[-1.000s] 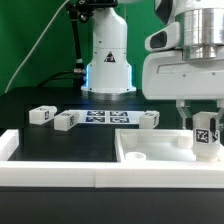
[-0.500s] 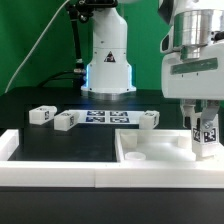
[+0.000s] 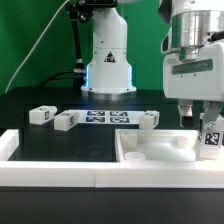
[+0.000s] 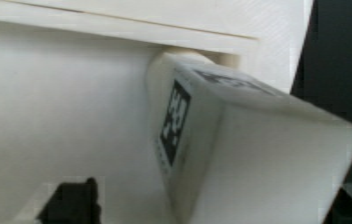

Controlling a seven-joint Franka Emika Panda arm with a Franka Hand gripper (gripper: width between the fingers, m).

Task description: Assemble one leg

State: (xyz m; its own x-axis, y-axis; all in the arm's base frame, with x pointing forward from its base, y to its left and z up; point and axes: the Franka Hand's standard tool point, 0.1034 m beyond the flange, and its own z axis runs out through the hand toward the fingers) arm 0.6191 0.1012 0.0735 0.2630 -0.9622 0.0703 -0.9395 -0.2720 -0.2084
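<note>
Sitting released in white bin: tagged leg [image 3: 210, 139]

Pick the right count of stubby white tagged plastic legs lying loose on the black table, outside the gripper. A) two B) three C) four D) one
B: one stubby white tagged leg, a second leg and a third leg lie on the black table; the fourth leg rests in the white bin.

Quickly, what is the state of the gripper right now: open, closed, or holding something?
The gripper: open, no longer holding the white leg.
</note>
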